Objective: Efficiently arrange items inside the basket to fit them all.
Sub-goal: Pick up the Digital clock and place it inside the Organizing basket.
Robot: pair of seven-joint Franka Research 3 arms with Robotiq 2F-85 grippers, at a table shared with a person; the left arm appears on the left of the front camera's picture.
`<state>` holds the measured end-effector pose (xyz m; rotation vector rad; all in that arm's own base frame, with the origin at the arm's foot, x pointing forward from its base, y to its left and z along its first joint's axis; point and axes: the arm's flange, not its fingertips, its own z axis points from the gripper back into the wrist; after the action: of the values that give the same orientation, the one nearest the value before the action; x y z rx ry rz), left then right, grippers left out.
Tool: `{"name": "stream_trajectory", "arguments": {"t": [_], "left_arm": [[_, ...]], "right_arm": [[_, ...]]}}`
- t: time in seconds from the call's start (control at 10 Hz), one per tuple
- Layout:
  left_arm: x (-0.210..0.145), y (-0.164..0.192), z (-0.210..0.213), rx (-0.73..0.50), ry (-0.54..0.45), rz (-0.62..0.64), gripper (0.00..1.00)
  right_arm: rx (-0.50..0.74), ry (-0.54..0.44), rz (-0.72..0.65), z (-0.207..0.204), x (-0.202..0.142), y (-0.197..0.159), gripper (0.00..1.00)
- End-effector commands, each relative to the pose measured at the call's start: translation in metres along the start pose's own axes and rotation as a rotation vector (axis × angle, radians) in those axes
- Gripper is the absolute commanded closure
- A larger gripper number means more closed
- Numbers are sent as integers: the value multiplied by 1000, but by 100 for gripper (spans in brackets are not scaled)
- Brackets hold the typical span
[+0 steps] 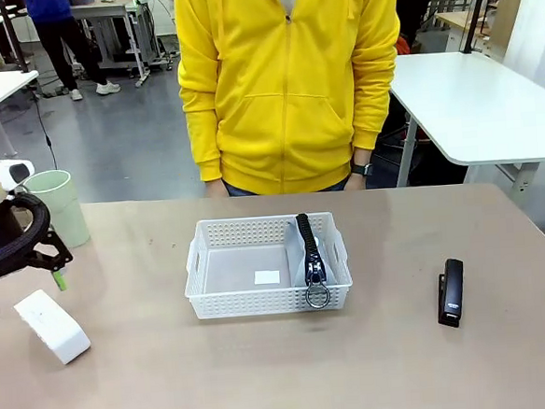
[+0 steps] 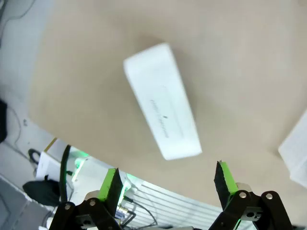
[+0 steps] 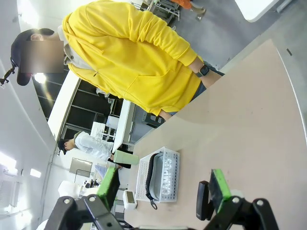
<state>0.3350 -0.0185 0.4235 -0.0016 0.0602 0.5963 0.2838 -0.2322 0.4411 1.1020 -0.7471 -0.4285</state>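
The white basket [image 1: 261,304] stands mid-table. A grey zip pouch [image 1: 308,251] stands on edge against its right wall, ring pull hanging over the front rim. A small white box [image 1: 52,325] lies at the front left, with my left gripper [image 1: 24,293] open just above and behind it. The left wrist view shows the box [image 2: 163,120] ahead of those spread fingers [image 2: 112,184]. A pale green cup [image 1: 59,207] stands at the far left and a black stapler [image 1: 451,291] at the right. My right gripper [image 3: 164,187] is open and empty, out of the front view, pointing nearly level.
A person in a yellow hoodie [image 1: 287,82] stands at the far edge, hands down behind the table. A small white label [image 1: 267,277] lies on the basket floor. Bare tabletop [image 1: 266,373] runs along the front and between basket and stapler.
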Motion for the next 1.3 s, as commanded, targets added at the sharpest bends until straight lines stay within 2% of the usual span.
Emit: {"name": "stream_trajectory", "arguments": {"t": [0.0,0.1,0.2,0.5,0.7,0.8,0.9,1.2], "left_arm": [[-21,20,-17,24,-32,48,0],[-19,24,-14,-101,-48,-6,0],[2,4,1,17,-13,32,0],[4,4,5,-6,-23,34,0],[12,-1,-17,-83,11,36,0],[17,3,-28,-111,1,150,0],[20,7,-38,-117,22,157,0],[28,-2,-77,-29,106,211,0]], "right_arm": [[19,-12,3,0,3,1,0],[19,-12,3,0,3,1,0],[19,-12,3,0,3,1,0],[19,-12,3,0,3,1,0],[19,-12,3,0,3,1,0],[19,-12,3,0,3,1,0],[19,-12,3,0,3,1,0],[19,-12,3,0,3,1,0]]}}
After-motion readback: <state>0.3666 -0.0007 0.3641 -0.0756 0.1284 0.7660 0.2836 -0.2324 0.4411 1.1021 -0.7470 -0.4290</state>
